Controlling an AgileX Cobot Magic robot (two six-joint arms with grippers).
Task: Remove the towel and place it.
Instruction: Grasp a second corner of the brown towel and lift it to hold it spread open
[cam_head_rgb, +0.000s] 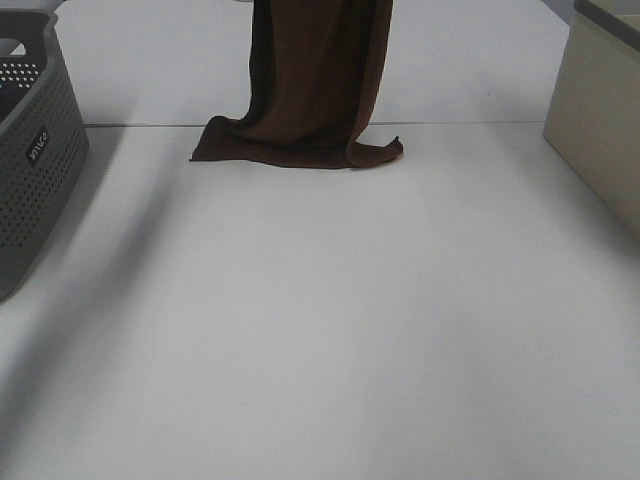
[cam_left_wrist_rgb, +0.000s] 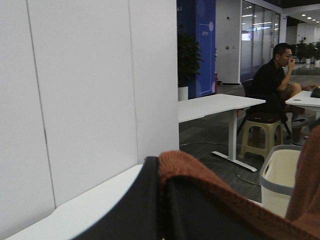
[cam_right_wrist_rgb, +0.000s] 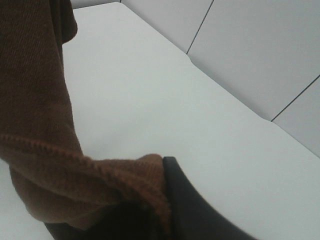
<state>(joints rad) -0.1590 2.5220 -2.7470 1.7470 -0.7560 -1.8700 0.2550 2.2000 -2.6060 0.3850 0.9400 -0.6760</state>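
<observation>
Firstly, the grey basket (cam_head_rgb: 40, 170) at the left edge carries a small label (cam_head_rgb: 37, 145) whose white lettering you cannot read. Your left gripper (cam_left_wrist_rgb: 162, 185) and right gripper (cam_right_wrist_rgb: 162, 200) are each clamped on the brown towel (cam_head_rgb: 318, 90), which hangs at top centre, its lower end crumpled on the white table (cam_head_rgb: 320, 330). The basket's inside is out of view.

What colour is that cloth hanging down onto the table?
Plain dark brown, no pattern. The towel shows best in the high exterior view.
</observation>
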